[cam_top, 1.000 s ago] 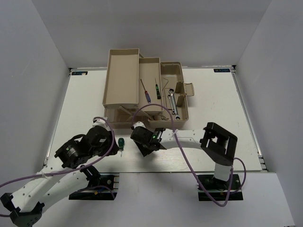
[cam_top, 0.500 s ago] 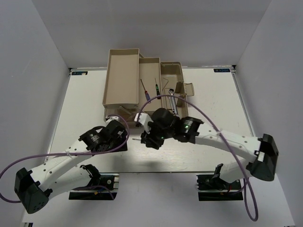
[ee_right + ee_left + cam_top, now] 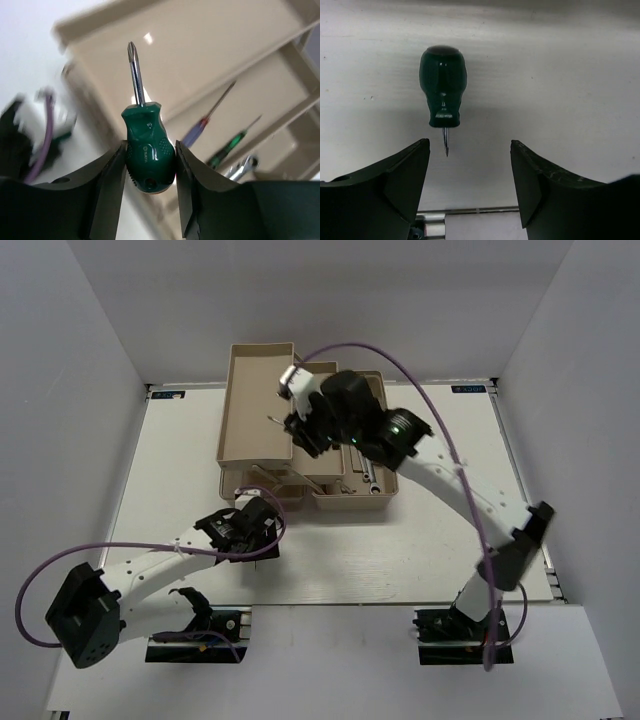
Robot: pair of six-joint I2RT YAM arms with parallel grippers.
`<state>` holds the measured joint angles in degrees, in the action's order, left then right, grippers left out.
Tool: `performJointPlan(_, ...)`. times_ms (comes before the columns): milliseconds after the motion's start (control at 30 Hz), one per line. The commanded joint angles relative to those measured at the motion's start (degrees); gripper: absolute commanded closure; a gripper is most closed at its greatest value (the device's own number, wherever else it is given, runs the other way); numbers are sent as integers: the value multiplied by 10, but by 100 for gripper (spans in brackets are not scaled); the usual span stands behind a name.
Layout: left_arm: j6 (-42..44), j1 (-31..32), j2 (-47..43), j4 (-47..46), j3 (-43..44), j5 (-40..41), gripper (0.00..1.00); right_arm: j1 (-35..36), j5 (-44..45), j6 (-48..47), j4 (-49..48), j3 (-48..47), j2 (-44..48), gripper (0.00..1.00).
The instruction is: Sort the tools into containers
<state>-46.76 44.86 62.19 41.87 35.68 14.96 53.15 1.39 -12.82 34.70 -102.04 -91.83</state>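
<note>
My right gripper point(image 3: 295, 425) is shut on a stubby green-handled screwdriver point(image 3: 149, 150), held in the air over the long beige trays with its tip toward the left tray point(image 3: 255, 405). The middle tray point(image 3: 260, 100) holds a red-and-blue precision screwdriver point(image 3: 202, 125) and a thin dark green-handled one point(image 3: 232, 142). Silver wrenches point(image 3: 368, 475) lie in the base tub point(image 3: 385, 502). My left gripper point(image 3: 470, 150) is open just above the table. The second green screwdriver point(image 3: 442, 92) lies just beyond its fingertips, tip toward the jaws. My left gripper point(image 3: 255, 528) hides it in the top view.
The toolbox stands at the back middle of the white table point(image 3: 440, 540). White walls close in both sides. Purple cables point(image 3: 340, 348) loop over both arms. The left arm's base rail point(image 3: 465, 212) shows under the left jaws.
My right arm rose from the table's front and swung back over the trays with the green screwdriver in it. My left gripper moved right and over the other green screwdriver.
</note>
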Motion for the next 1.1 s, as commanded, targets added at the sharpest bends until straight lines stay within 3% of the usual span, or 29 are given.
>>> performJointPlan(0, 2, -2, 16, -42, -3, 27, 24, -23, -9, 20, 16, -142, -107, 100)
performJointPlan(133, 13, -2, 38, -47, 2, 48, 24, -33, -44, 47, 36, -278, -212, 100)
performJointPlan(167, 13, -2, 44, -47, 8, 48, 24, -33, -46, 49, 33, -283, -222, 94)
performJointPlan(400, 25, -2, 85, -42, 23, 75, 24, -51, -77, 41, -17, -255, -244, 19)
performJointPlan(467, 25, -2, 91, -49, 23, 75, 24, -56, -88, 44, -11, -255, -242, 10)
performJointPlan(767, 46, -2, 142, -85, 23, 98, 28, -95, -113, 83, -5, -163, -159, 10)
performJointPlan(867, 52, -2, 156, -93, 23, 103, 35, -107, -118, 86, -4, -127, -134, 10)
performJointPlan(967, 52, -2, 169, -98, 23, 104, 55, -118, -123, 90, -3, -99, -114, 10)
performJointPlan(1067, 58, -2, 164, -98, 23, 98, 87, -134, -132, 91, 0, -69, -92, 10)
